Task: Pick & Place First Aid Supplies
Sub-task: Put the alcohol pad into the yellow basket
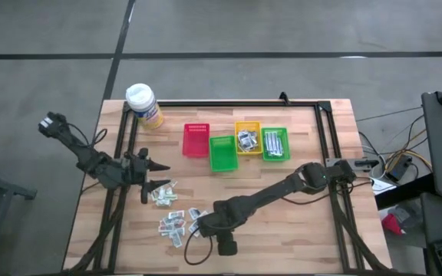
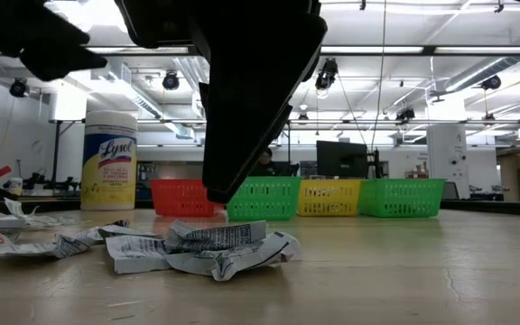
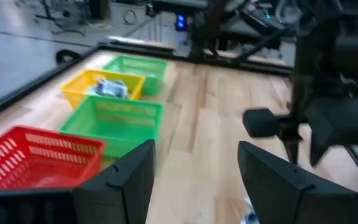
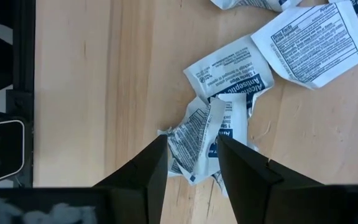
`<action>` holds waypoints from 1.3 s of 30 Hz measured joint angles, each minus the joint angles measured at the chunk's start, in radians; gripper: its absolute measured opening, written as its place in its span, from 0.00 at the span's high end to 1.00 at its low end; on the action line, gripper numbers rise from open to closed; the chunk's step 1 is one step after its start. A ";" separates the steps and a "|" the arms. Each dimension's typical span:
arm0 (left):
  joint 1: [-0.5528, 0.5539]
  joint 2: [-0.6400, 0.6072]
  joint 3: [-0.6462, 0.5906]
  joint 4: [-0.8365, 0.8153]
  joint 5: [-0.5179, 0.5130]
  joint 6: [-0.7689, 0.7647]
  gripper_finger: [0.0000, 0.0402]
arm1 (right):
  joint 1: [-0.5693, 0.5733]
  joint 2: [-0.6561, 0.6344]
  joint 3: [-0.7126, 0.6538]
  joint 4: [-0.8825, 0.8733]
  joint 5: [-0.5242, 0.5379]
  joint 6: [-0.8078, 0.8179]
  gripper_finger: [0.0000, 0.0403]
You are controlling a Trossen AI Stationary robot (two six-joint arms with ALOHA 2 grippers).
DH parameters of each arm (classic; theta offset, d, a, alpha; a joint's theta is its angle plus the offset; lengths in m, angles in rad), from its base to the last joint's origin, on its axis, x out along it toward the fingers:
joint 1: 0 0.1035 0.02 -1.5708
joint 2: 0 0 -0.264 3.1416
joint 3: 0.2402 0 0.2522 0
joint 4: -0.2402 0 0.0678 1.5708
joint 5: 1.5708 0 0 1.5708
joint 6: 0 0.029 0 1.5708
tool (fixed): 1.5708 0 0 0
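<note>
My right gripper [image 4: 191, 163] stands over the first aid packets [image 1: 176, 218] scattered near the table's [image 1: 305, 238] front-left edge, fingers parted around one crumpled packet [image 4: 194, 140], not clamped. My left gripper [image 1: 156, 176] hovers beside them, fingers spread, empty.

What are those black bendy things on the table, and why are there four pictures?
They are two robot arms, each ending in a gripper with two fingers. One picture looks down from above, one looks across at table height, and two come from small cameras on the arms' wrists. On the wooden table lie small first-aid packets, four little bins in red, green and yellow, and a wipes bottle. The right gripper is down at a crumpled packet, its fingers either side; whether it grips yet I cannot tell. The left gripper waits open, holding nothing.
</note>
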 joint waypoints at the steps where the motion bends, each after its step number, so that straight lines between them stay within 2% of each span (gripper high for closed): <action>1: 0.001 -0.003 -0.007 -0.001 0.019 0.000 0.45 | 0.000 0.000 0.000 0.000 0.000 0.000 0.66; 5: 0.013 -0.018 -0.024 -0.003 0.080 -0.005 0.45 | 0.000 0.000 0.000 0.005 0.000 0.000 0.67; 14: 0.070 -0.048 -0.027 -0.024 0.110 0.056 0.48 | 0.000 0.000 -0.004 0.009 0.000 0.027 0.67; 20: 0.093 -0.075 -0.060 -0.044 0.140 0.034 0.50 | 0.004 0.000 -0.018 0.015 0.001 0.056 0.66; 30: 0.093 -0.210 -0.192 0.008 0.162 -0.024 0.51 | 0.004 0.000 -0.036 0.035 0.003 0.074 0.70; 39: 0.094 -0.317 -0.226 -0.072 0.189 -0.022 0.51 | 0.004 0.000 -0.082 0.060 0.002 0.124 0.74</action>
